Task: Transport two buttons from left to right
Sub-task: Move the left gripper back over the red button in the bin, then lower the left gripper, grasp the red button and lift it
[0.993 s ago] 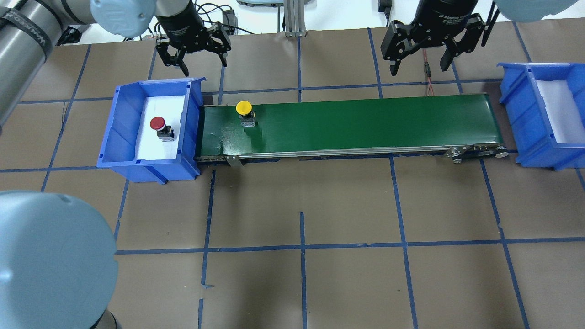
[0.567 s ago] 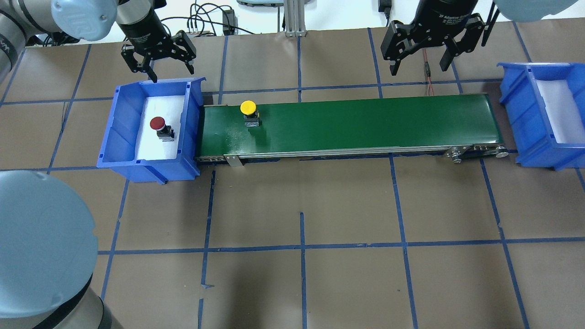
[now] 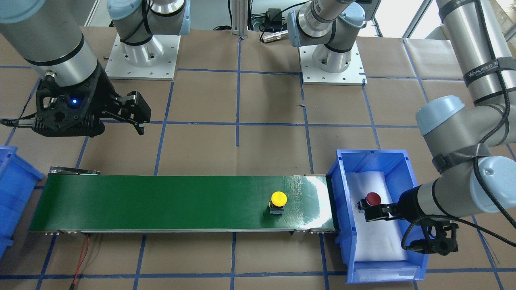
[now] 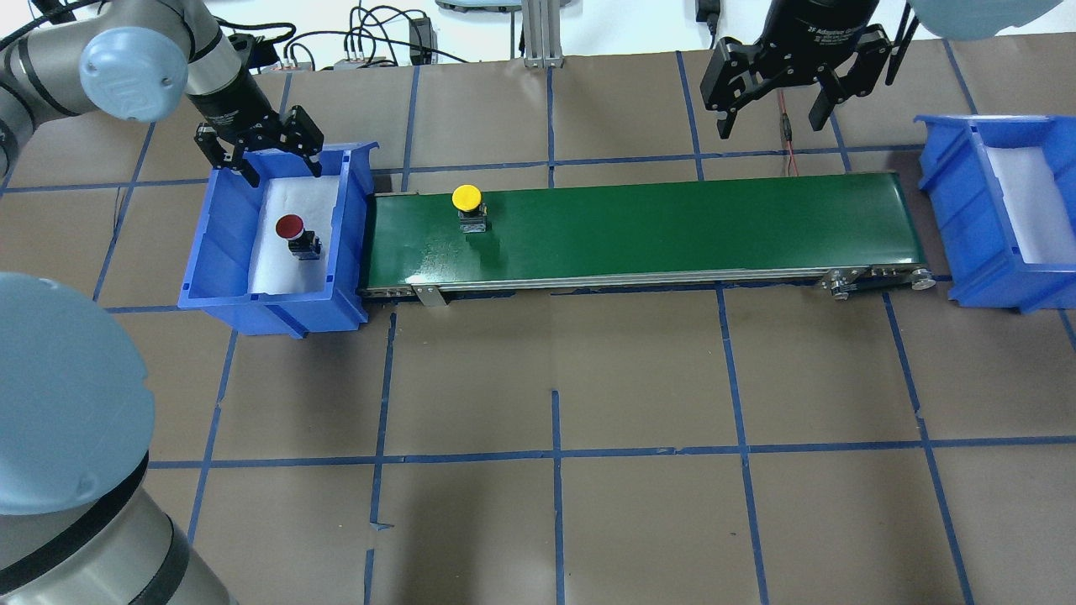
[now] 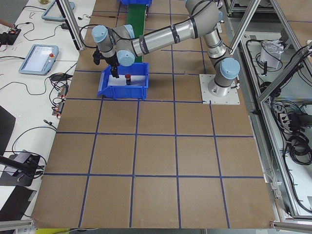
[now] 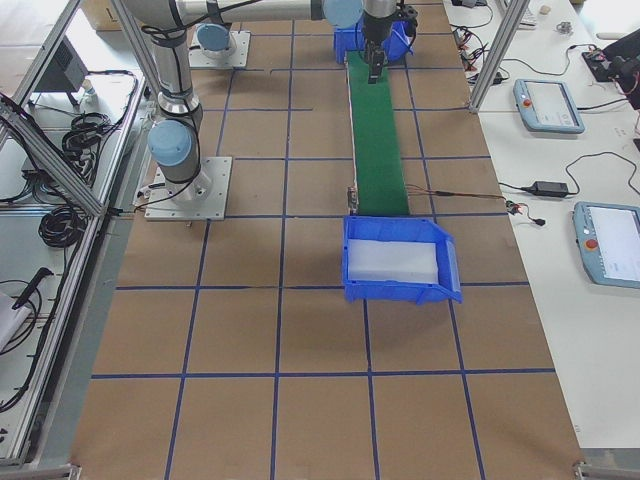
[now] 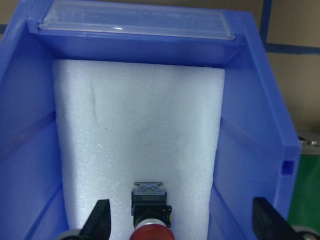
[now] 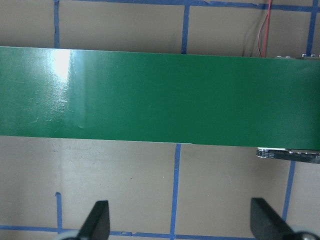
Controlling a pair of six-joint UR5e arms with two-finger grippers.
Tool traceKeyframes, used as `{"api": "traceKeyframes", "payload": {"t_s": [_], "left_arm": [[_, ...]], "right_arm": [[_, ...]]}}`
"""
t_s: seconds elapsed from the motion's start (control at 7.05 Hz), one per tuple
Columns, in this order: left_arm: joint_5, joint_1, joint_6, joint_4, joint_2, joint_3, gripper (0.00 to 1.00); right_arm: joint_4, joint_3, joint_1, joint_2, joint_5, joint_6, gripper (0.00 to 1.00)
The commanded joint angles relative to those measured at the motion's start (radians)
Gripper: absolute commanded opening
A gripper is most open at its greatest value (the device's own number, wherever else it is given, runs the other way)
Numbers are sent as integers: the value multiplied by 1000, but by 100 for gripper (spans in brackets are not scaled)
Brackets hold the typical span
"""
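Moved over the left blue bin (image 4: 210, 244) since a moment ago, my left gripper (image 7: 183, 220), open and empty, must now descend around the red button (image 4: 292, 228) on its foam, while the yellow button (image 4: 467, 200) rides the conveyor belt (image 4: 672, 227).

green belt (image 4: 672, 227) | left blue bin (image 4: 223, 244) | right blue bin (image 4: 958, 210) | brown taped table (image 4: 639, 370)

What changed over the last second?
Left pincer swung left over the blue bin, open. Yellow button rode slightly right along the belt. Nothing grasped or released. Red button and right pincer stayed put.
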Motion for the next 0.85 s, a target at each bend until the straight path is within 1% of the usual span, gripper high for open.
{"api": "traceKeyframes", "payload": {"t_s": [0.0, 0.14, 0.28, 0.43, 0.57, 0.71], "left_arm": [[-1, 20, -15, 44, 27, -118, 100], [-2, 47, -9, 93, 43, -177, 100], [-1, 46, -9, 96, 64, -205, 100], [-2, 47, -33, 96, 66, -217, 98], [-4, 44, -55, 98, 67, -216, 88], [-13, 34, -116, 98, 61, -216, 78]], "right_arm": [[0, 0, 0, 1, 0, 0, 100], [0, 0, 0, -1, 0, 0, 100], [0, 0, 0, 1, 0, 0, 100], [0, 0, 0, 1, 0, 0, 100], [0, 0, 0, 1, 0, 0, 100], [0, 0, 0, 1, 0, 0, 100]]}}
